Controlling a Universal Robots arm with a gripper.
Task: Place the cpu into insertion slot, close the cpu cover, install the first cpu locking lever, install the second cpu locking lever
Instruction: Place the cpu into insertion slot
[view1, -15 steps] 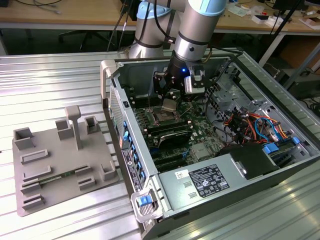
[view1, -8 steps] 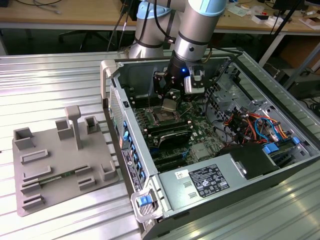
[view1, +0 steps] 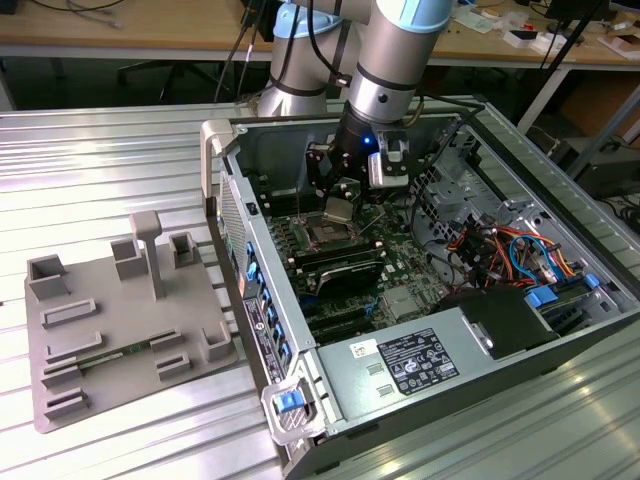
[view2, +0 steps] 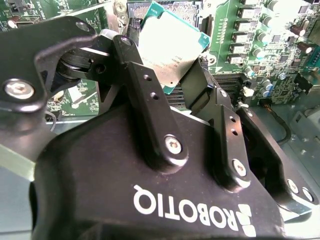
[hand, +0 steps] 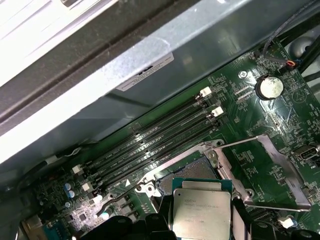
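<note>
My gripper (view1: 338, 207) hangs inside the open computer case, shut on the cpu (view1: 338, 209), a small square chip with a silver-grey top. In both wrist views the black fingers (view2: 134, 70) clamp two opposite edges of the cpu (view2: 167, 52), which is tilted. The cpu (hand: 201, 210) hovers just above the insertion slot (hand: 186, 169), whose dark pin field and silver rim show on the green board. The cpu cover (hand: 287, 175), a thin silver frame, lies swung open beside the slot. A thin wire lever (hand: 240, 141) stands raised along the slot's edge.
Long black RAM slots (hand: 150, 150) run beside the socket, and a coin battery (hand: 269, 86) sits further off. The case wall (hand: 125, 65) rises close by. A grey fixture tray (view1: 120, 320) stands at the exterior view's left. The power supply (view1: 410, 365) and cables (view1: 510, 250) fill the case's near side.
</note>
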